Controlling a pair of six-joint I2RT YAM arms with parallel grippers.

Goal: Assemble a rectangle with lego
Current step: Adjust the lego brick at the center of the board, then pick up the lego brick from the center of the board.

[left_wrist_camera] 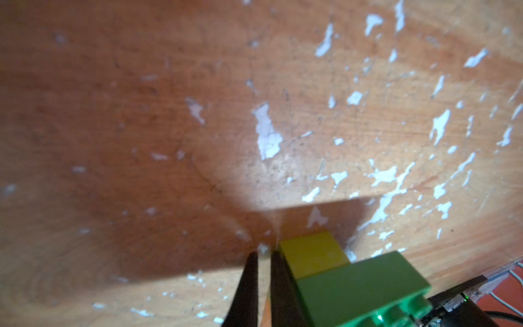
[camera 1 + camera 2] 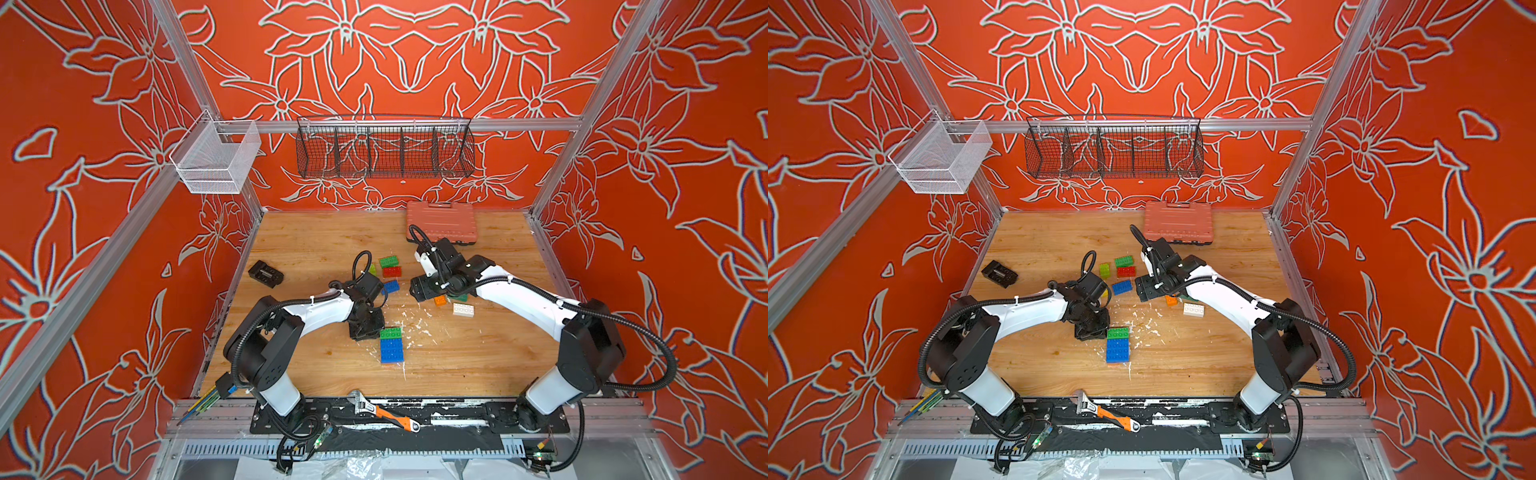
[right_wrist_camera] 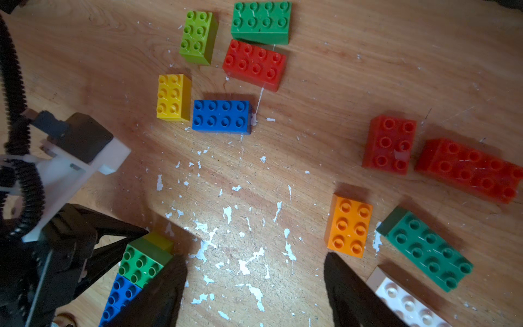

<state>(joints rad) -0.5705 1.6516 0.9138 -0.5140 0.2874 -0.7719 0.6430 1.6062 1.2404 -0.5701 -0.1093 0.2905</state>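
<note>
A stack of lego stands mid-table: a green brick (image 2: 390,332) and blue bricks (image 2: 391,351) on top, a yellow brick (image 1: 314,254) under the green one (image 1: 359,286). My left gripper (image 1: 263,254) is shut with nothing between its fingers, one finger against the stack's side (image 2: 371,331). My right gripper (image 3: 254,260) hangs open over bare wood, holding nothing. Loose lego lies around it: lime (image 3: 198,36), green (image 3: 261,22), red (image 3: 254,65), yellow (image 3: 173,97), blue (image 3: 222,116), two more red (image 3: 390,144), orange (image 3: 349,225), dark green (image 3: 427,252) and white (image 3: 404,303).
A salmon-pink ribbed case (image 2: 440,220) lies at the back of the table (image 2: 316,241), behind the right arm. A small black block (image 2: 266,273) sits far left. An orange-handled wrench (image 2: 384,413) rests on the front rail. Wire baskets (image 2: 384,149) hang on the back wall.
</note>
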